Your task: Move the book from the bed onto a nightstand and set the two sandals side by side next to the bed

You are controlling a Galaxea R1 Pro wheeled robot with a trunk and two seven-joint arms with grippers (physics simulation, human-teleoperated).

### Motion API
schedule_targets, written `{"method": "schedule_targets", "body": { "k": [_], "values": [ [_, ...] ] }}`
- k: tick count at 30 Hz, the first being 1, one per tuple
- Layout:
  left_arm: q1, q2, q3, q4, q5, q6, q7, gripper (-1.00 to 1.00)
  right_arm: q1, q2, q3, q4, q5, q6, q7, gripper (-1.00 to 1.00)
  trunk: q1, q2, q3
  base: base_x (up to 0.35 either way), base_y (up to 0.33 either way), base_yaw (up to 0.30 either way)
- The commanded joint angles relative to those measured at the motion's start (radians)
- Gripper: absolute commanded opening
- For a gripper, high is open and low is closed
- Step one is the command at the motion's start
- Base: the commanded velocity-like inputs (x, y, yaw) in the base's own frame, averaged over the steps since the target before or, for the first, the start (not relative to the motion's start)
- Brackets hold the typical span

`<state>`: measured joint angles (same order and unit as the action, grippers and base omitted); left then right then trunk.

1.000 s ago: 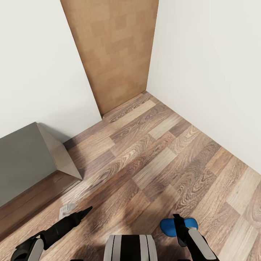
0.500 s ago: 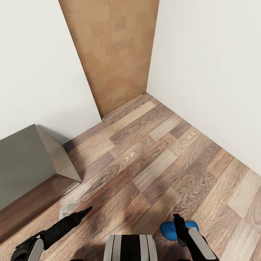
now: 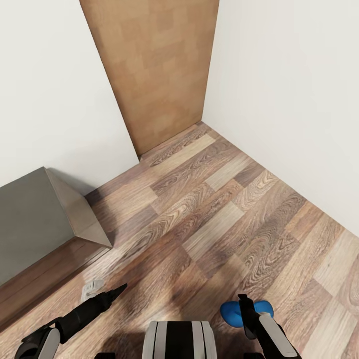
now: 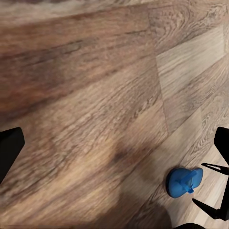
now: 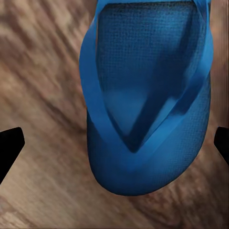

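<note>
A bright blue sandal [image 5: 145,95] lay on the floor just under my right gripper [image 3: 248,315], its straps facing the wrist camera and its rounded end pointing away over the wood-plank floor [image 3: 214,209]. In the head view the sandal sat against that gripper's dark fingers, but I was not carrying it: in the wrist view the jaws were open, and the finger tips showed far out at the frame's sides. My left gripper [image 3: 107,295] held nothing; its fingers were spread apart above the floor. A grey, low block [image 3: 35,219] stood at my left against the white wall [image 3: 50,99], and a tan wooden panel [image 3: 159,70] filled the corner ahead.
</note>
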<state>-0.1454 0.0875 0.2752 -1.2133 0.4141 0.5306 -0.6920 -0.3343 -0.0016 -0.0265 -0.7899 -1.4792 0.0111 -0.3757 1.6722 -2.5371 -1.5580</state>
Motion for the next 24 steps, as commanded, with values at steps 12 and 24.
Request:
{"method": "schedule_targets", "body": {
  "k": [12, 24],
  "values": [
    [0.0, 0.0, 0.001, 0.0, 0.007, 0.008, -0.001, 1.0, 0.0, 0.0, -0.001, -0.002, -0.006, 0.002, -0.005, 1.0, 0.002, -0.001, -0.02, 0.0, 0.0, 0.0],
    [0.0, 0.001, 0.001, 0.0, 0.008, 0.008, -0.001, 1.0, 0.0, 0.0, -0.001, -0.002, -0.006, 0.001, -0.005, 1.0, 0.002, -0.001, -0.02, 0.0, 0.0, 0.0]
  ]
}}
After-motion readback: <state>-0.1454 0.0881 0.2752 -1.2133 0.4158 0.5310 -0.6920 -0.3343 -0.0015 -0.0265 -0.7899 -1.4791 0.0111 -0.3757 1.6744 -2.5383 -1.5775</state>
